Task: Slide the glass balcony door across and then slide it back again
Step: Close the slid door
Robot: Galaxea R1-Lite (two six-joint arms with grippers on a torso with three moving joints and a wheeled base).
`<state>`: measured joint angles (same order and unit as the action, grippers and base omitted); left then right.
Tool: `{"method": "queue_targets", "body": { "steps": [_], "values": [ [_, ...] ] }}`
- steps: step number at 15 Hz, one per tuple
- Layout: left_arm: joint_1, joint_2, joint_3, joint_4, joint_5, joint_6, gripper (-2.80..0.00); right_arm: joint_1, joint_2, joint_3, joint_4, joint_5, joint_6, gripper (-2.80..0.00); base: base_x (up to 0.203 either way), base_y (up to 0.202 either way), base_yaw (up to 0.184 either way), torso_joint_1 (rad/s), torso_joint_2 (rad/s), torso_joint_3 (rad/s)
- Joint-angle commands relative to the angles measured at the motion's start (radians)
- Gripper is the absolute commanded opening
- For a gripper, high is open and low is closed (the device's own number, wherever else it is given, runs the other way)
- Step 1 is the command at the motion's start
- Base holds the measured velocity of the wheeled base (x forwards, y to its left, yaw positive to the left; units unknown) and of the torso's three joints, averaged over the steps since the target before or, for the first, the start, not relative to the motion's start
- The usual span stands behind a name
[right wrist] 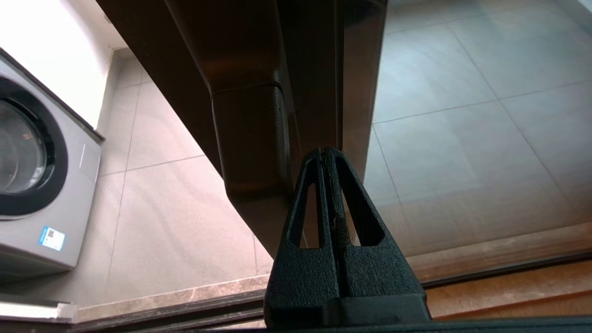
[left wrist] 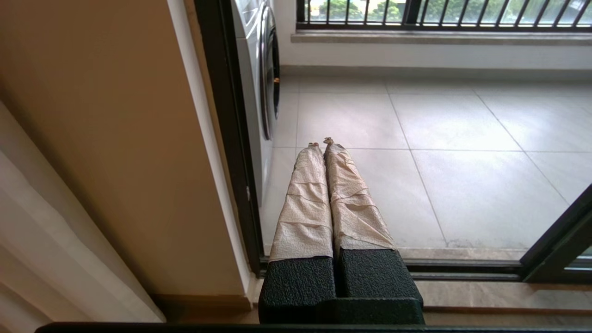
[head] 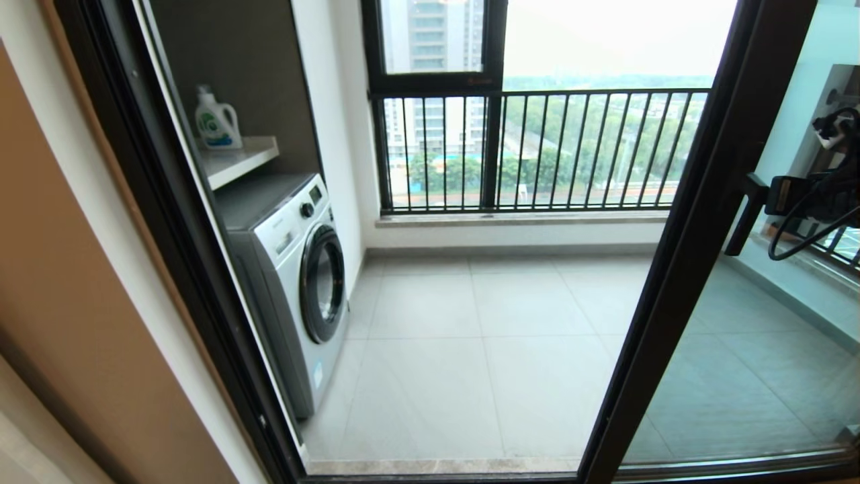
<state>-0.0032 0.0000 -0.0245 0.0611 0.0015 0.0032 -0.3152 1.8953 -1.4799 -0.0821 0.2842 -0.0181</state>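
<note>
The glass balcony door [head: 674, 289] stands slid over to the right, its dark brown upright slanting across the head view with clear glass [head: 746, 383] beyond it. The doorway to its left lies wide. My right gripper [head: 767, 193] is at the dark bar handle [head: 744, 216]. In the right wrist view that gripper [right wrist: 326, 152] is shut on nothing, its tips against the door's upright [right wrist: 319, 69] just beside the handle [right wrist: 252, 138]. My left gripper [left wrist: 321, 142], fingers wrapped in beige tape, is shut and empty, low by the left jamb, pointing onto the balcony floor. The door's lower corner [left wrist: 562, 243] shows there.
A washing machine [head: 302, 282] stands inside the balcony on the left, under a shelf with a detergent bottle [head: 216, 122]. The far window with black railing bars [head: 537, 151] closes the back. The floor track [head: 437, 468] and the dark left jamb [head: 168, 222] edge the doorway.
</note>
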Motion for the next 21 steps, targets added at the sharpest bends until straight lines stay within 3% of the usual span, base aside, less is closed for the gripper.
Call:
{"method": "queue_targets", "body": {
  "steps": [1, 21],
  "values": [
    [0.0, 0.001, 0.0, -0.001, 0.0, 0.0, -2.8, 0.004, -0.015, 0.008, -0.002, 0.001, 0.0, -2.8, 0.0, 0.0, 0.0, 0.0, 0.0, 0.0],
    [0.0, 0.0, 0.0, 0.0, 0.0, 0.0, -2.8, 0.146, -0.108, 0.128, -0.007, 0.0, -0.002, -2.8, 0.0, 0.0, 0.0, 0.0, 0.0, 0.0]
  ]
}}
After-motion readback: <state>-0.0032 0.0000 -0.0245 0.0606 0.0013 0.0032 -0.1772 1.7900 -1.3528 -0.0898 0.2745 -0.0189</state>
